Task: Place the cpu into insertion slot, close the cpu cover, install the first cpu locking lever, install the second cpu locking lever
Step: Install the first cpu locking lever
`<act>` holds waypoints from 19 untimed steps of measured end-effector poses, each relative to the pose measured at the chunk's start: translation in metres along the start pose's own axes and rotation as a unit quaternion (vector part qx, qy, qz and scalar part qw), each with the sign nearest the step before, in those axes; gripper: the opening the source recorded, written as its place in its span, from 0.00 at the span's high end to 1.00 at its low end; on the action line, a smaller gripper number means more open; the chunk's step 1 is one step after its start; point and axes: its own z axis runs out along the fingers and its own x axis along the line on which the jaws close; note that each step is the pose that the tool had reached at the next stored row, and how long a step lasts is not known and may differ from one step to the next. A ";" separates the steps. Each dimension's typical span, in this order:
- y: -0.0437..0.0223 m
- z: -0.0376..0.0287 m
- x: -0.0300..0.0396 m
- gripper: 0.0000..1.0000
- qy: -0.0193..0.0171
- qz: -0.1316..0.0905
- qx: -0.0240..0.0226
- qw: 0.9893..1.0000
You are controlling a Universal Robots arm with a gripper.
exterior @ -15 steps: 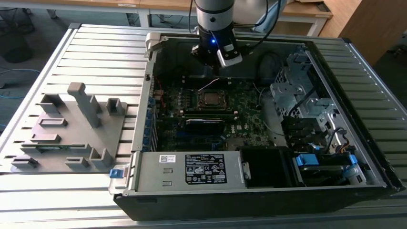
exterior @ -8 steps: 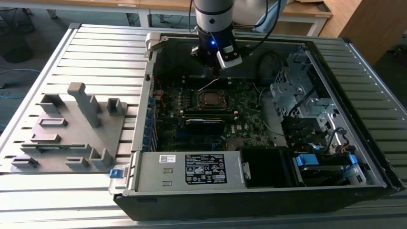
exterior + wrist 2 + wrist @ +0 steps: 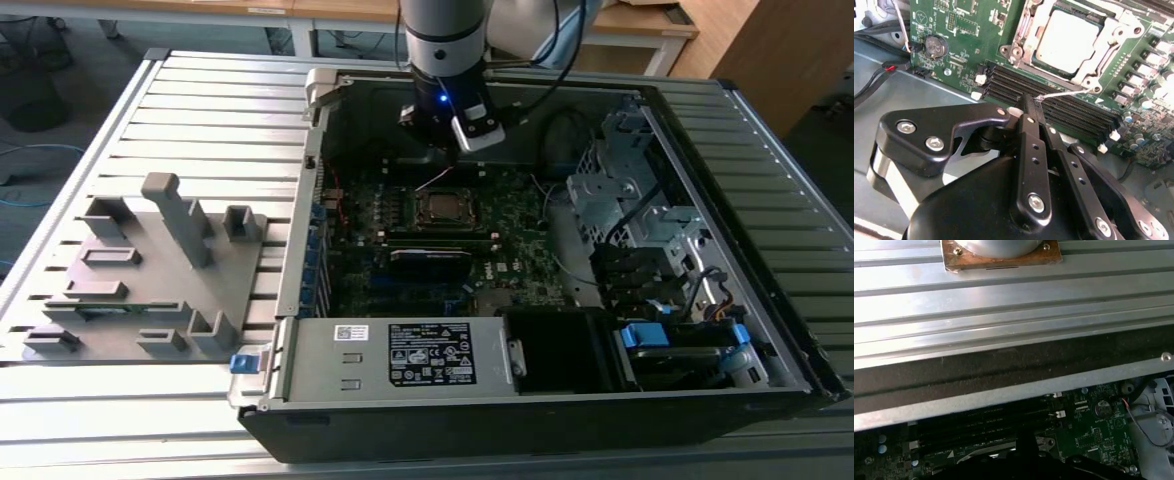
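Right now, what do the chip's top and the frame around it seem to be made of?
The chip: dull silver-grey metal, matte; it gives a soft, even glare. The frame around it: bare bright metal, perhaps stamped steel; its edges shine.

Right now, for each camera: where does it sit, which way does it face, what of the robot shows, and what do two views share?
Exterior view: high off the arm, looking down into the open computer case; the arm reaches in.
Second wrist view: on the wrist, looking along the shut gripper at the cpu under its cpu cover.
First wrist view: on the wrist, facing across the motherboard to the slatted table and, apparently, the arm's base.
Shared: both wrist views show the coin battery.
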 end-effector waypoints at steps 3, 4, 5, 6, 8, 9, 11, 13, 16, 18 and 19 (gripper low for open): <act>-0.0020 0.0038 0.0010 0.90 -0.002 0.000 0.000 1.000; -0.0025 0.0053 0.0012 0.90 -0.003 0.000 -0.001 1.000; -0.0030 0.0071 0.0015 0.90 -0.003 -0.001 -0.001 1.000; -0.0034 0.0088 0.0018 0.90 -0.004 -0.001 -0.001 1.000; -0.0041 0.0122 0.0023 0.90 -0.005 -0.001 -0.001 1.000; -0.0045 0.0139 0.0025 0.90 -0.005 -0.001 -0.001 1.000; -0.0052 0.0170 0.0030 0.90 -0.006 -0.001 -0.001 1.000; -0.0057 0.0195 0.0034 0.90 -0.006 -0.001 -0.001 1.000; -0.0057 0.0198 0.0035 0.90 -0.006 -0.001 -0.001 1.000; -0.0057 0.0199 0.0035 0.90 -0.006 -0.001 -0.001 1.000; -0.0058 0.0206 0.0035 0.90 -0.006 -0.001 -0.001 1.000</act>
